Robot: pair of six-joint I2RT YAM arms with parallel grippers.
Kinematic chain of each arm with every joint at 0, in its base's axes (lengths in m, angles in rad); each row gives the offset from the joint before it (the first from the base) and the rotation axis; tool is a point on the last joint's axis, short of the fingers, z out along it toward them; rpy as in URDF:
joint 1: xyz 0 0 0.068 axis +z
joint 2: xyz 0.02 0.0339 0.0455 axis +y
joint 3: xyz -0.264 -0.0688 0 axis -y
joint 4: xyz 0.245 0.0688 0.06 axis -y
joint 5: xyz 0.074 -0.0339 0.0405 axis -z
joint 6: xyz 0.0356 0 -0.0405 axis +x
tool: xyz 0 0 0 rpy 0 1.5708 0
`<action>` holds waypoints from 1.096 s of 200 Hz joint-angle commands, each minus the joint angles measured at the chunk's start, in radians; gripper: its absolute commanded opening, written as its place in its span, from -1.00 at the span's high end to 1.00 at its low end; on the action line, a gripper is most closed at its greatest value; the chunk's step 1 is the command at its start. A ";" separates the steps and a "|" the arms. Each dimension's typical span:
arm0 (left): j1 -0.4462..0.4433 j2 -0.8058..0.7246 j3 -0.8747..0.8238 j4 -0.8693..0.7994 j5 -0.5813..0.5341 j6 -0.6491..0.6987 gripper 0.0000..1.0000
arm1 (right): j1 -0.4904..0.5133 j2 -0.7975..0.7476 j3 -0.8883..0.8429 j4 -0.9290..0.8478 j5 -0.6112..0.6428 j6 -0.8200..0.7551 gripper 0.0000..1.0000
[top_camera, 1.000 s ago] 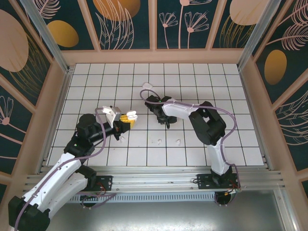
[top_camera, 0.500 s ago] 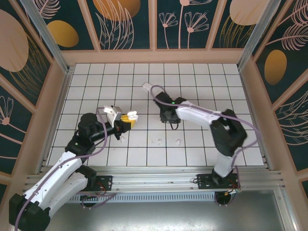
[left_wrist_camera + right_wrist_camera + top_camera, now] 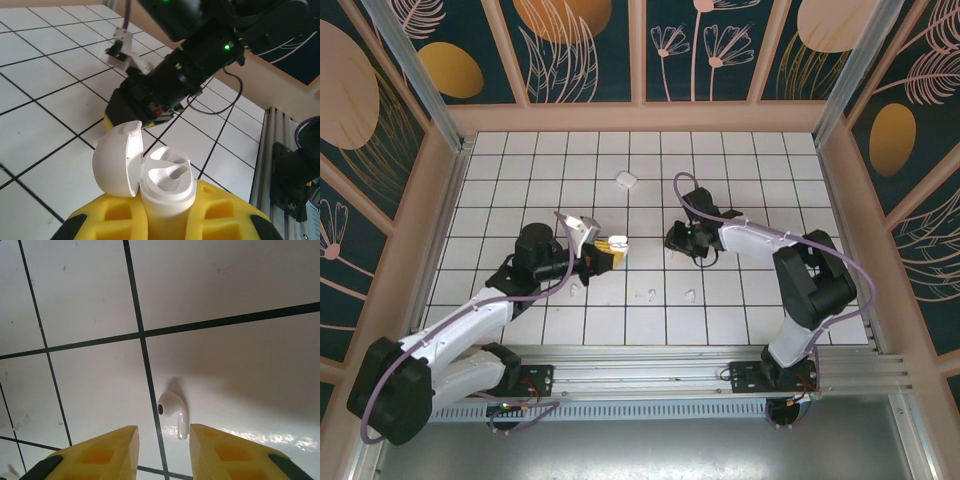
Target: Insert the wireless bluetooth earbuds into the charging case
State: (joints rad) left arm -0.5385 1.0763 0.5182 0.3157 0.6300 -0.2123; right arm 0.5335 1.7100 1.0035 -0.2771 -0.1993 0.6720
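Bright, even light; soft shadow and glare on the white tiles (image 3: 240, 315).

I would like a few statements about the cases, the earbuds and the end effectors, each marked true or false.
1. The left end effector holds a charging case with its lid open. True.
2. The right end effector grips an earbud. False: its fingers stand apart, and the earbud lies on the tiled floor ahead of them.
3. A second white case lies free on the tiled floor. True.
4. The held case is full. False: its two wells look empty.
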 commanded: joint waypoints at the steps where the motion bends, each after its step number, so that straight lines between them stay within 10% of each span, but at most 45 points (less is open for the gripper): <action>1: -0.015 0.031 0.040 0.096 0.014 -0.017 1.00 | 0.001 0.038 0.041 0.011 -0.010 0.000 0.35; 219: -0.028 0.079 0.031 0.059 -0.028 0.043 1.00 | 0.134 0.226 0.302 -0.345 0.307 -0.058 0.78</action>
State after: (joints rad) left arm -0.5575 1.1519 0.5354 0.3656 0.6151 -0.1989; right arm 0.6540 1.9347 1.2747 -0.5510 0.0624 0.6262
